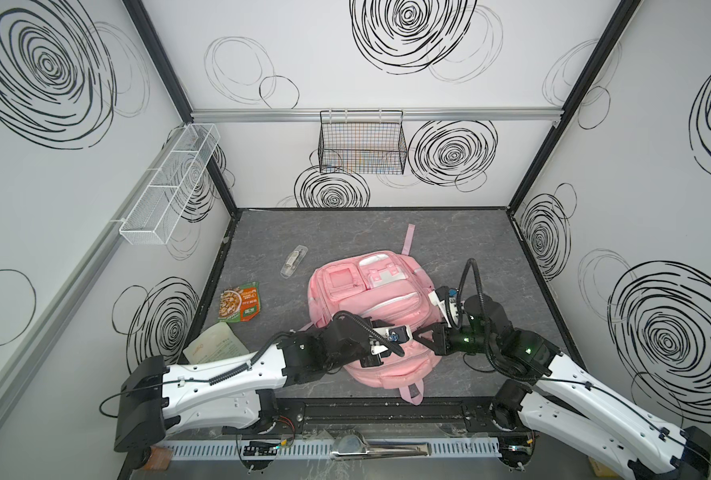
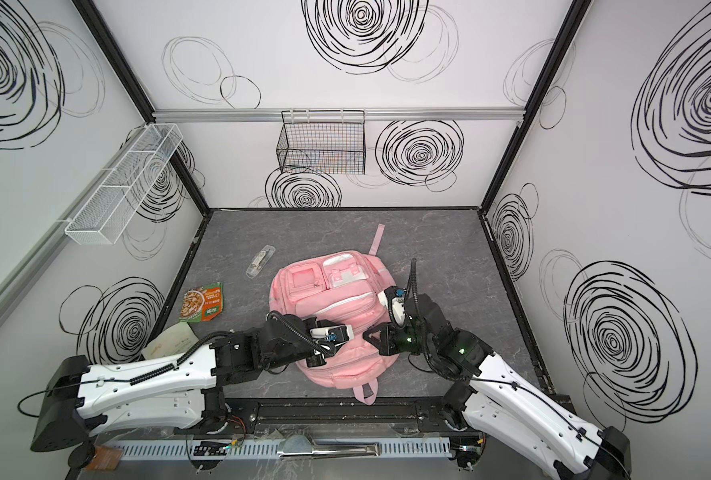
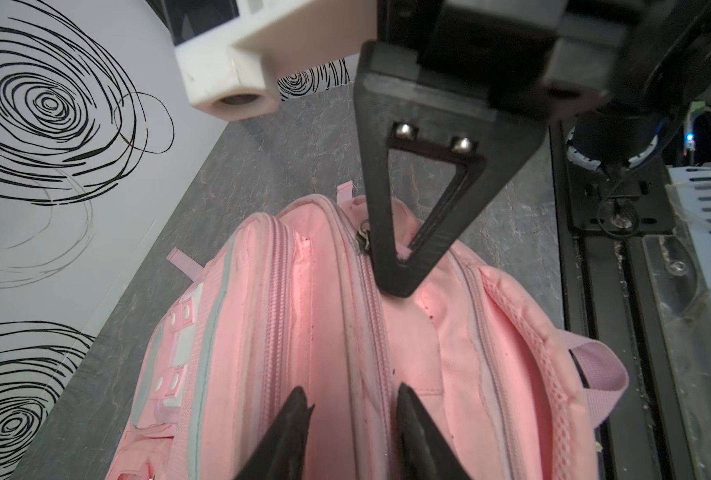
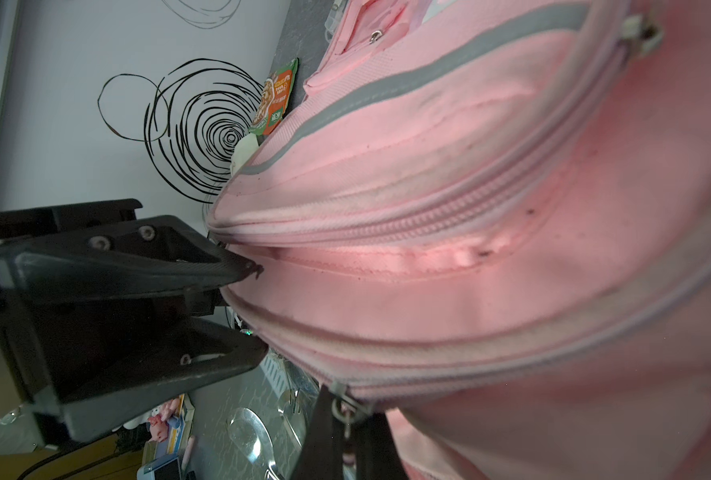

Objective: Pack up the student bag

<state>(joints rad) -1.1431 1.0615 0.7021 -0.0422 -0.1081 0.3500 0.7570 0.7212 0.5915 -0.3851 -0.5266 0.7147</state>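
Note:
The pink student bag (image 1: 366, 291) (image 2: 329, 299) lies flat in the middle of the grey table, its top loop toward the front rail. My left gripper (image 3: 351, 399) hovers over the bag's near end. It is open, its fingertips (image 3: 300, 401) straddling the fabric strip (image 3: 362, 353) between two zipper lines, above the closed main compartment (image 3: 424, 332). My right gripper (image 4: 345, 424) reaches in from the right in both top views (image 1: 417, 336). It is shut on a metal zipper pull (image 4: 345, 405) at the bag's edge (image 4: 470, 166).
An orange-green snack packet (image 1: 239, 307), a pale pouch (image 1: 214, 343) and a clear wrapped item (image 1: 293, 259) lie left of the bag. A black wire basket (image 1: 362, 143) hangs on the back wall and a white mesh shelf (image 1: 171, 185) on the left wall.

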